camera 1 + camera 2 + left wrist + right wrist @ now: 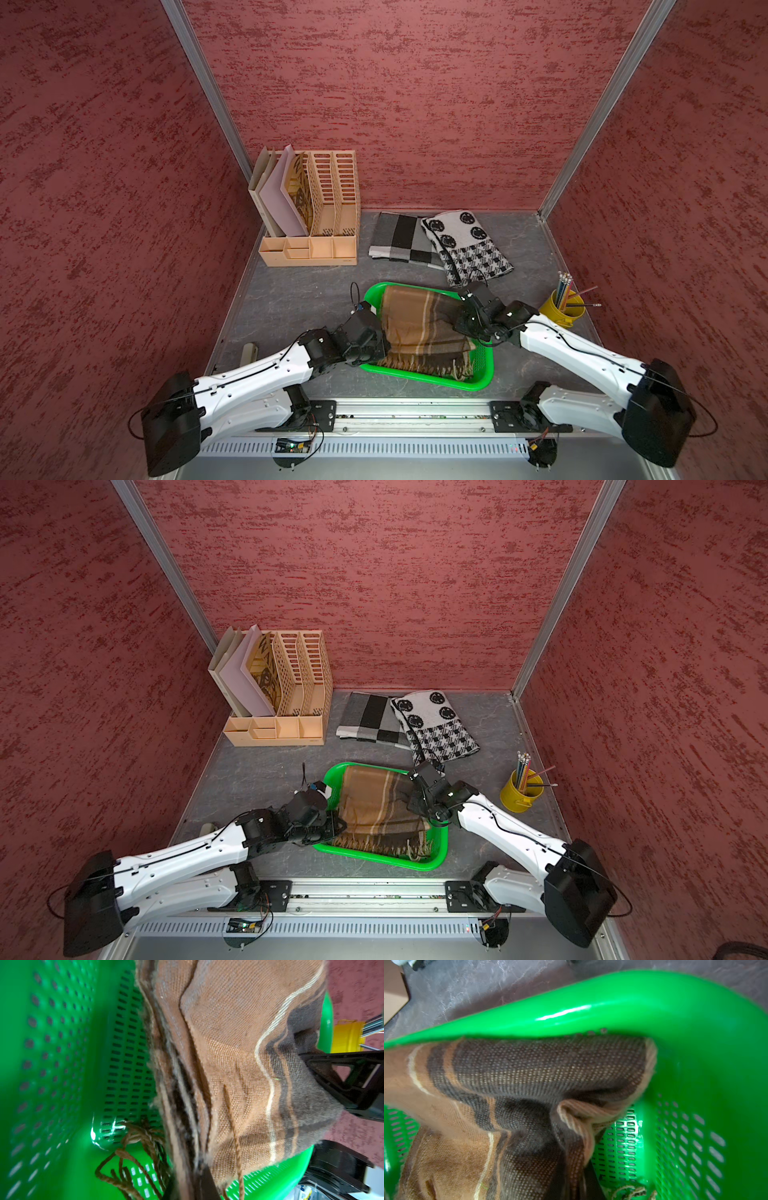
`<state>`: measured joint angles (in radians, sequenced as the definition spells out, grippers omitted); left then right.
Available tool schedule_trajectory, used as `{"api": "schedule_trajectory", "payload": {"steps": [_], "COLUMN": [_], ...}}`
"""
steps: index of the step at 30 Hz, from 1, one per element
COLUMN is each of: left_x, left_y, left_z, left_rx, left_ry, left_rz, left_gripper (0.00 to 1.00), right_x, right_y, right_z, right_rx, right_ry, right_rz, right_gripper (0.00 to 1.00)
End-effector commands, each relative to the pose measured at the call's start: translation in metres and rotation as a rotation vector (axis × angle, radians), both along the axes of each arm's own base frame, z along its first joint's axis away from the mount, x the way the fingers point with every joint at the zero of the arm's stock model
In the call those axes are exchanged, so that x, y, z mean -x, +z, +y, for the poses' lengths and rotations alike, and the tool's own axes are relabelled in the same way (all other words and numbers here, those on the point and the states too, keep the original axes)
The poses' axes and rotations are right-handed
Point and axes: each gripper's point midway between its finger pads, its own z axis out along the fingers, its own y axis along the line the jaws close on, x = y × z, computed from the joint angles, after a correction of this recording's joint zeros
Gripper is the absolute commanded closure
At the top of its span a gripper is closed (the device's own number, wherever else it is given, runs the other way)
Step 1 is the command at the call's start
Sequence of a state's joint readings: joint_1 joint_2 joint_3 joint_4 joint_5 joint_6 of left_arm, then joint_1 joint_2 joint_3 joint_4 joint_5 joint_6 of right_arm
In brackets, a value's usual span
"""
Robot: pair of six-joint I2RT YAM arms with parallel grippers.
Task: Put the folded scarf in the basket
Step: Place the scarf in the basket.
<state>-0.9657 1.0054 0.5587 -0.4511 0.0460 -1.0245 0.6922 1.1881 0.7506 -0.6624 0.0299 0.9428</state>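
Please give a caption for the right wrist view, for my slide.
Brown striped scarf draped into the green basket.

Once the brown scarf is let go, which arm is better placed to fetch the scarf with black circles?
Probably right: the right pincer sits just short of the circle scarf, while the left pincer is across the basket, farther away.

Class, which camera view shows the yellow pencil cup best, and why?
Both top views: the yellow pencil cup stands whole and unblocked with its pencils. The left wrist view catches only a cropped side; the right wrist view misses it.
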Motion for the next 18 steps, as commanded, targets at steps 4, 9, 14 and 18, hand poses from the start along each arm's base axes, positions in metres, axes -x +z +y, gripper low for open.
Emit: {"api": "schedule_trajectory", "payload": {"steps": [4, 9, 14, 18], "left_x": [0.002, 0.001, 0.002, 0.002], "left_y": [-0.014, -0.019, -0.017, -0.009], "left_z": [0.013, 0.016, 0.016, 0.024], "left_rx": [-0.102, -0.133, -0.155, -0.205], "left_ry": [0.031, 0.038, 0.036, 0.053], "left_rz": [0.013, 0.016, 0.015, -0.005], "left_gripper": [1.00, 1.00, 1.00, 0.77], "right_x": [0.005, 0.005, 0.005, 0.010], "right_y": [-0.013, -0.019, -0.029, -0.024], "right_z": [-0.002, -0.002, -0.001, -0.012], "right_rx": [0.035, 0.048, 0.065, 0.105], "right_ry": [-0.007, -0.005, -0.005, -0.032], "right_rz": [0.016, 0.026, 0.049, 0.057], "right_gripper": [1.00, 1.00, 1.00, 0.55]}}
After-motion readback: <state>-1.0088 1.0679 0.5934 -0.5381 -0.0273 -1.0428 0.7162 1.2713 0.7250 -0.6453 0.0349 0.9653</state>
